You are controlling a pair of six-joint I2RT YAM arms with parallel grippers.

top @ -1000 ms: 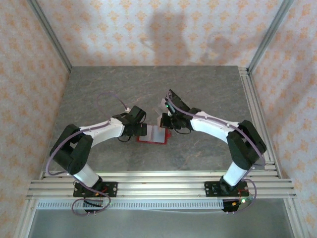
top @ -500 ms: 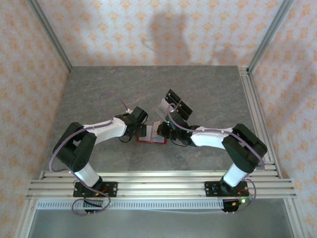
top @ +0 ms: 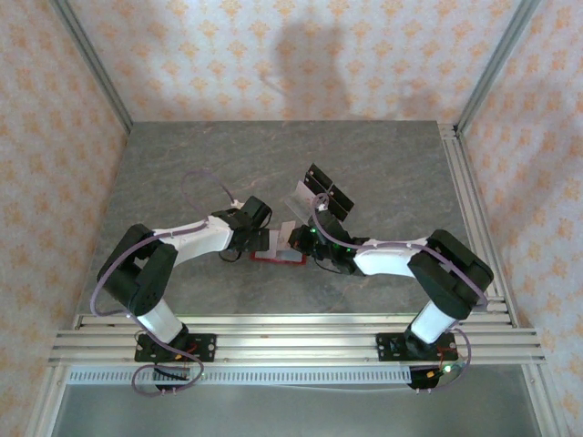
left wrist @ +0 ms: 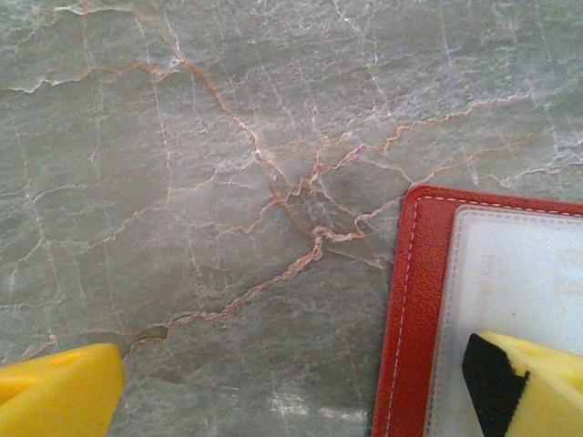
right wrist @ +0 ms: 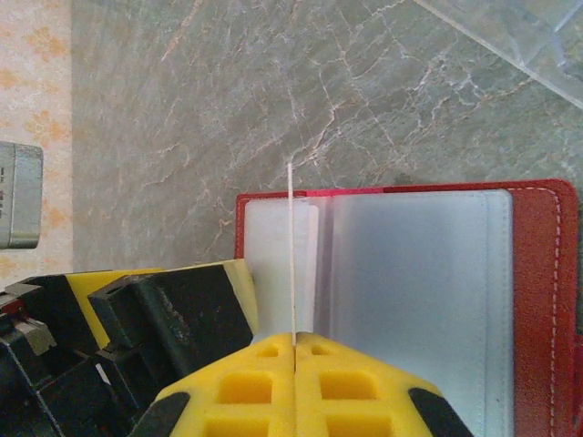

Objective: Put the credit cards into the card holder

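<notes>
Red outside and pale within, the card holder [right wrist: 547, 300] is lying open and flat on the grey stone-patterned table [top: 182, 164], between the two grippers. The right gripper [right wrist: 294, 344] is pinching its jaws fully together on one credit card [right wrist: 291, 246]. The card is standing edge-on, so we are reading it as a thin pale line whose far end is reaching past the edge of the holder. The left gripper [left wrist: 291, 396] is standing wide apart and gripping nothing. One of its yellow fingers [left wrist: 537, 382] is sitting on the holder's pale inner leaf just inside the stitched red border, seemingly pinning it down, while the other is hovering over bare table.

We are judging the task as partway through. This card is lined up with a pocket but not yet slid in, and we cannot tell whether the other card is already inside.

The right wrist view is giving us the card's alignment with the pocket, which the top view is too crowded to tell. The top view is adding the clear plastic rack [top: 305, 196] with black cards [top: 330, 189], beyond the holder and apart from it.
</notes>
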